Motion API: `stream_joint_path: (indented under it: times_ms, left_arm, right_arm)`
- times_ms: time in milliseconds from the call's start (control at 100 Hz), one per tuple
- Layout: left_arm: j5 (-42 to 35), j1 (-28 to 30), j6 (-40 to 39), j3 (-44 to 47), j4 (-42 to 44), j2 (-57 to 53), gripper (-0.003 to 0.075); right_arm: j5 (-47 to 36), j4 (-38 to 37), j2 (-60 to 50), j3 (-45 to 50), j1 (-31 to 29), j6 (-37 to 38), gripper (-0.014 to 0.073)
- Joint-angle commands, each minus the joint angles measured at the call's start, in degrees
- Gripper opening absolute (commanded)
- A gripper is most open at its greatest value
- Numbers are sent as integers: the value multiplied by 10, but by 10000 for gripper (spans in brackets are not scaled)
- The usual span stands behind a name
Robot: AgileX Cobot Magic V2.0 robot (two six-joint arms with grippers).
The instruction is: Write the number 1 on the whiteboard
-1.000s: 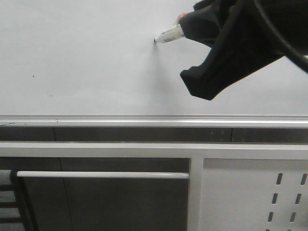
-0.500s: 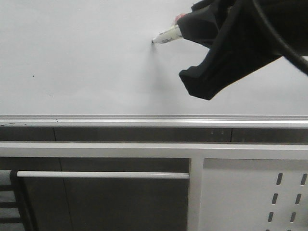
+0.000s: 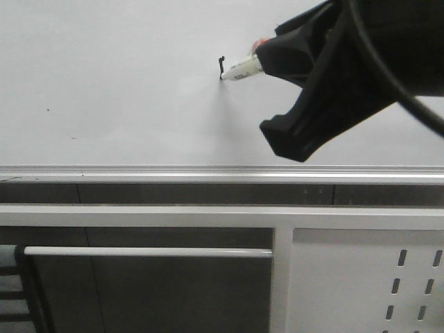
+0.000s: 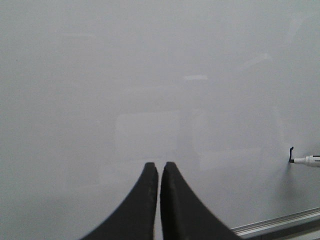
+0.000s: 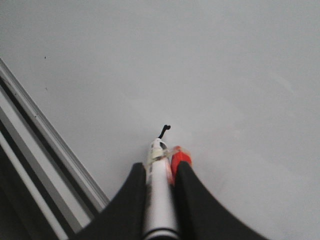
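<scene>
The whiteboard [image 3: 111, 83] fills the upper part of the front view, with a silver rail [image 3: 139, 172] along its lower edge. My right gripper [image 3: 267, 54] is shut on a white marker [image 3: 243, 68] whose tip touches the board. A short black stroke of the number 1 [image 3: 221, 67] with a small hook at its top runs from above down to the tip. It also shows in the right wrist view [image 5: 163, 131] just beyond the marker [image 5: 159, 190], and in the left wrist view [image 4: 290, 154]. My left gripper [image 4: 159, 167] is shut and empty, facing bare whiteboard [image 4: 125, 75].
Below the rail stands a white metal frame [image 3: 208, 216] with a slotted panel [image 3: 409, 284] at the lower right and a horizontal bar [image 3: 146, 252]. Small dark specks [image 3: 48, 109] mark the board at the left.
The marker tip has moved down the board, leaving a short black stroke with a hook at its top where there was none. The left gripper shows no change.
</scene>
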Motion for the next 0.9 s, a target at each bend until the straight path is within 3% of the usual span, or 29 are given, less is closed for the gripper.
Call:
stream_joint_path:
  times_ms: [0, 330, 550, 690, 800, 890]
  left_arm:
    - [-44, 2, -3, -16, 0, 4, -18]
    - [-44, 2, -3, -16, 0, 4, -18]
    - [-44, 2, -3, -16, 0, 4, -18]
    - [-44, 2, -3, -16, 0, 4, -18]
    - [-44, 2, -3, -16, 0, 4, -18]
    - [-44, 2, -3, -16, 0, 4, -18]
  right_arm:
    - [-40, 4, 7, -16, -6, 8, -79]
    - [-52, 4, 81, -16, -6, 30, -79]
    - [-73, 4, 83, -16, -6, 31, -79]
    - [-41, 4, 63, -16, 9, 30, -79]
    - [-14, 17, 23, -16, 40, -1, -79]
    - [-10, 75, -22, -16, 72, -59, -79]
